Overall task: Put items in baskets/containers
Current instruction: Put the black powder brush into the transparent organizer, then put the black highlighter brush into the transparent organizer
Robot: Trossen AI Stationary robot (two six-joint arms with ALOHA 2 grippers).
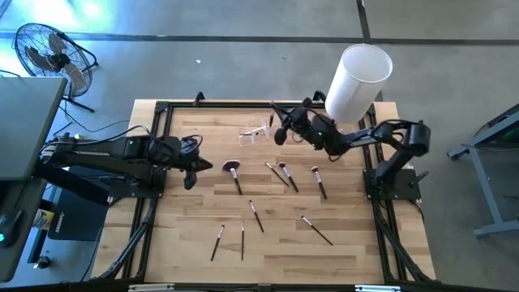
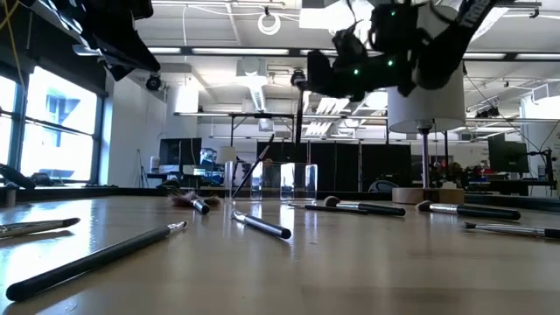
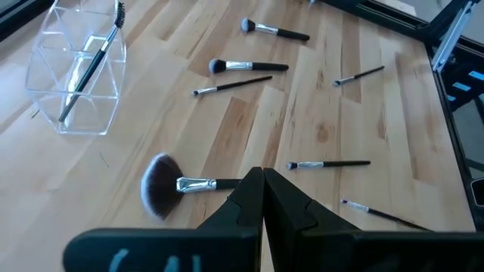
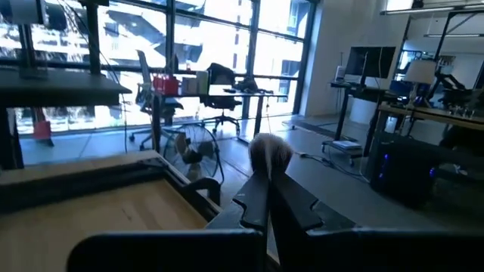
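- My right gripper (image 1: pixel 280 132) is up off the table near the far edge, just beside the clear holder (image 1: pixel 255 134), its fingers pinched on a fluffy-tipped brush (image 4: pixel 270 153) — the right wrist view shows the pale bristles sticking out past the pressed fingertips, pointing toward the room.
- The holder stands near the table's far edge with at least one brush (image 3: pixel 91 64) leaning in it, spoolie tip above the rim.
- My left gripper (image 1: pixel 191 174) hangs over the left-middle of the table (image 1: pixel 349 243), fingers pressed together and holding nothing, to the left of a fan brush (image 3: pixel 161 183).
- The other brushes lie loose on the wood: two near the centre (image 1: pixel 284 173), one further right (image 1: pixel 319 182), and four toward the near side (image 1: pixel 242 239).
- The tall white cylinder (image 1: pixel 357 81) stands at the far right corner, well apart from the holder.
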